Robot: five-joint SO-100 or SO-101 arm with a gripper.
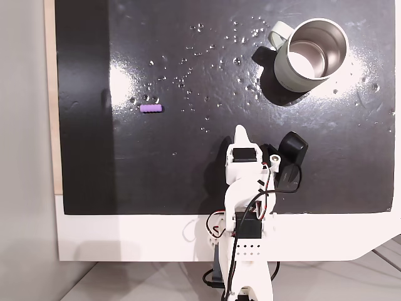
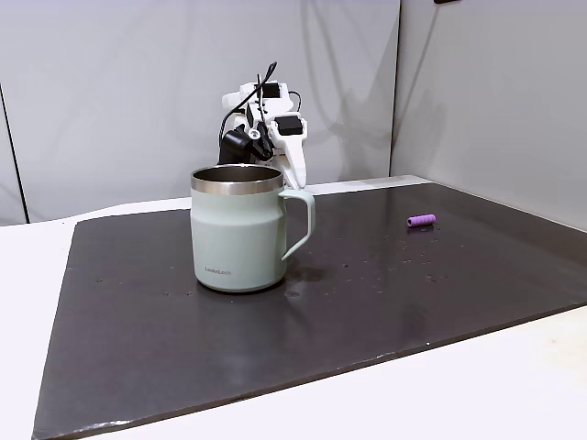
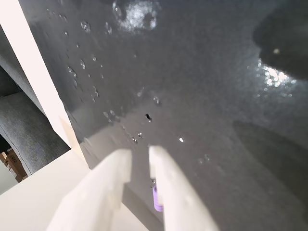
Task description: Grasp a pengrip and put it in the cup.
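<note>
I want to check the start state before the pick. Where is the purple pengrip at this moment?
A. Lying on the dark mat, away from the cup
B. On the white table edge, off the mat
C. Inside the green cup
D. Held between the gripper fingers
A: in both fixed views the pengrip lies alone on the dark mat, well apart from the cup, and the gripper holds nothing.

Glossy black mat [image 1: 188, 175] on white table [image 1: 125, 238], grey walls [image 2: 110, 92].
</note>
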